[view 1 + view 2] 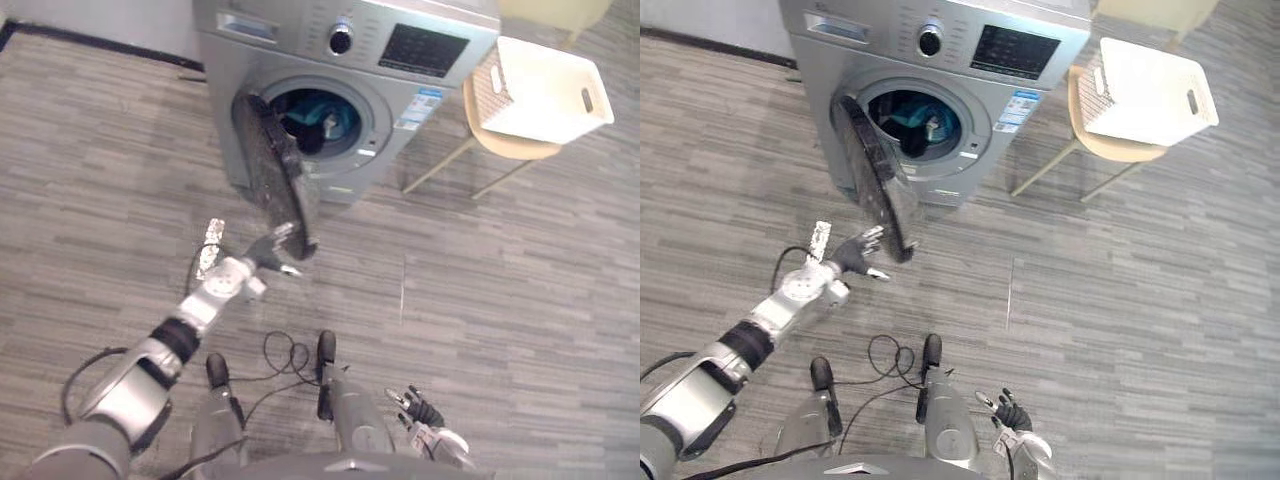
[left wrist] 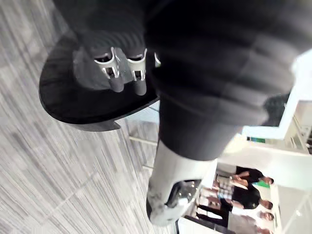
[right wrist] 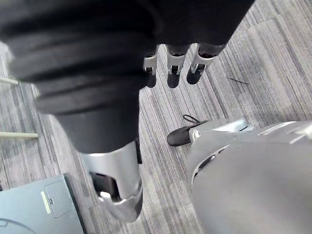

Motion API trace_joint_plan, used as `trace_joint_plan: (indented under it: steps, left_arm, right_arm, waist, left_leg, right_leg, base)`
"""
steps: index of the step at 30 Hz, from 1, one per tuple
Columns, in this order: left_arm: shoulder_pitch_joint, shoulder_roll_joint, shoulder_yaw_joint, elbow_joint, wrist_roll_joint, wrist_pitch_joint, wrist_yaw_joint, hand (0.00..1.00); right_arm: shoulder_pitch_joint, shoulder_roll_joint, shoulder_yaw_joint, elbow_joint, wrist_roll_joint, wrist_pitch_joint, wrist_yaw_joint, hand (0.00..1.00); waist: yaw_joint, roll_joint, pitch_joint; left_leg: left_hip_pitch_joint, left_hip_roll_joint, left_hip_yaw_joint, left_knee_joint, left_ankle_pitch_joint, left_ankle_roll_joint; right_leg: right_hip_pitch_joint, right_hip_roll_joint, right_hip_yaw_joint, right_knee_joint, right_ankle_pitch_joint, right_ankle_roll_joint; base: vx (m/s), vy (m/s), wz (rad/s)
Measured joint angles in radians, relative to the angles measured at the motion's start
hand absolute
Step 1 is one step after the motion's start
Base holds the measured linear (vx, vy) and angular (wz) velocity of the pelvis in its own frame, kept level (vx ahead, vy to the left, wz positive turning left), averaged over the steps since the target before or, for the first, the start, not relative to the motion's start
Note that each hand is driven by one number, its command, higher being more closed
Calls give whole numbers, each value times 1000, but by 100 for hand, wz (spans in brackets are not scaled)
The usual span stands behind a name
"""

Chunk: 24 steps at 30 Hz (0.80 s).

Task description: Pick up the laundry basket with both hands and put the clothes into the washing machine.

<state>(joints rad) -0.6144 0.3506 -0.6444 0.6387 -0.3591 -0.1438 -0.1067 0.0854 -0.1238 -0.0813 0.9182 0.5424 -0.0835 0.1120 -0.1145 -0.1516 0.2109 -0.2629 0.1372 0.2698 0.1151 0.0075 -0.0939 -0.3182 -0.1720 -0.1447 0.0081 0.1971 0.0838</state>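
Observation:
The grey washing machine [image 1: 300, 25] stands at the top with its round dark door [image 1: 275, 170] swung open toward me. Teal and dark clothes [image 1: 315, 120] lie inside the drum. My left hand [image 1: 268, 250] reaches to the door's lower edge, and in the left wrist view its straight fingers [image 2: 126, 80] rest against the dark door [image 2: 73, 102]. The white laundry basket [image 1: 545, 95] sits tilted on a pale wooden chair [image 1: 510, 145] to the machine's right, away from both hands. My right hand [image 1: 425, 412] hangs low by my side, its fingers [image 3: 173, 73] relaxed and holding nothing.
Grey wood-patterned floor [image 1: 520, 300] spreads wide between me and the machine. The chair's thin legs [image 1: 435, 170] slant out beside the machine's right corner. Several people [image 2: 243, 190] stand far off in the left wrist view.

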Motion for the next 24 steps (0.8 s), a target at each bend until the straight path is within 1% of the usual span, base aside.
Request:
trace_joint_plan:
  steps: [1,2,4,5,7,9,10,11,12,14,15,17,20,22,24]
  left_arm:
    - [-26,-28,-13,-7,4,-12,18,0]
    - [-46,-50,-28,-34,3,-13,25,0]
    - [-86,-112,-59,-88,2,-27,35,0]
    - [-102,-155,-76,-109,2,-37,37,0]
    - [-110,-223,-92,-121,2,-57,44,0]
    - [-110,-265,-95,-134,-1,-65,60,0]
    - [-110,-280,-100,-153,-1,-67,64,0]
    - [-109,-296,-105,-171,-4,-78,66,0]
    - [-107,-306,-105,-187,-11,-83,70,0]
    - [-107,-312,-104,-198,-11,-95,72,0]
    - [-107,-315,-103,-199,-11,-99,73,0]
    - [-97,-316,-103,-199,-11,-99,74,0]
    - [-72,-321,-102,-199,-11,-98,73,0]
    - [-55,-321,-102,-199,-11,-98,73,0]
    - [-54,-320,-100,-199,-10,-98,72,0]
  right_arm:
    - [0,-2,-2,-2,0,0,-1,0]
    - [1,-3,-7,-3,0,-1,-3,0]
    - [20,-2,-27,-10,-1,0,-8,0]
    - [37,1,-42,-21,-1,0,-8,0]
    - [83,1,-64,-46,-1,0,-11,0]
    - [111,2,-89,-56,-1,0,-12,0]
    - [128,2,-98,-61,-2,0,-13,0]
    - [156,3,-107,-68,-5,2,-15,0]
    - [186,8,-122,-74,-23,4,-15,0]
    - [217,10,-135,-76,-38,5,-17,0]
    - [232,10,-142,-76,-40,7,-19,0]
    - [234,15,-158,-77,-40,17,-25,0]
    - [237,28,-159,-80,-40,21,-25,0]
    - [244,41,-158,-87,-40,21,-25,0]
    - [244,48,-158,-94,-40,21,-25,0]
  waist:
    - [-7,0,-1]
    - [-11,1,-2]
    - [-20,8,-12]
    - [-21,7,-24]
    - [-24,15,-64]
    - [-30,28,-84]
    - [-32,36,-90]
    - [-34,48,-101]
    - [-34,61,-119]
    - [-38,78,-141]
    - [-40,90,-152]
    - [-46,102,-159]
    - [-48,102,-170]
    - [-44,101,-183]
    - [-42,101,-184]
  left_leg:
    - [18,1,21,-8,0,0]
    - [32,0,36,-19,0,0]
    - [49,-1,62,-34,-2,-3]
    - [69,0,87,-36,-8,-7]
    - [106,4,132,-37,-27,-15]
    - [142,16,167,-28,-51,-20]
    - [157,18,177,-27,-63,-19]
    - [160,23,188,-22,-82,-24]
    - [161,29,196,-13,-102,-28]
    - [164,31,198,-13,-102,-29]
    - [168,32,198,-15,-101,-31]
    - [180,33,200,-17,-95,-40]
    - [198,31,200,-31,-92,-40]
    - [198,31,200,-33,-86,-32]
    - [199,29,198,-34,-86,-31]
  right_leg:
    - [1,3,20,-2,0,0]
    - [1,4,34,-4,0,1]
    - [1,6,53,-7,-1,2]
    - [4,9,78,-7,-1,2]
    - [8,18,119,-8,1,6]
    - [25,24,153,-9,2,13]
    - [32,28,166,-9,2,23]
    - [40,32,179,-13,1,25]
    - [40,36,189,-15,-1,33]
    - [41,38,188,-15,-10,45]
    - [43,40,187,-15,-11,47]
    - [54,41,186,-16,-10,46]
    - [73,40,183,-20,-10,46]
    - [74,39,181,-23,-11,46]
    - [75,36,175,-24,-11,46]
  base:
    - [96,1,-45]
    - [100,1,-45]
    - [65,4,-33]
    - [68,4,-49]
    - [70,6,-70]
    - [35,5,-56]
    - [-10,-7,-36]
    - [-53,-13,-36]
    - [-66,-31,-26]
    - [-40,-44,-9]
    - [-14,-39,-1]
    - [-8,-21,-1]
    - [-6,-24,5]
    - [13,-16,5]
    - [17,-8,7]
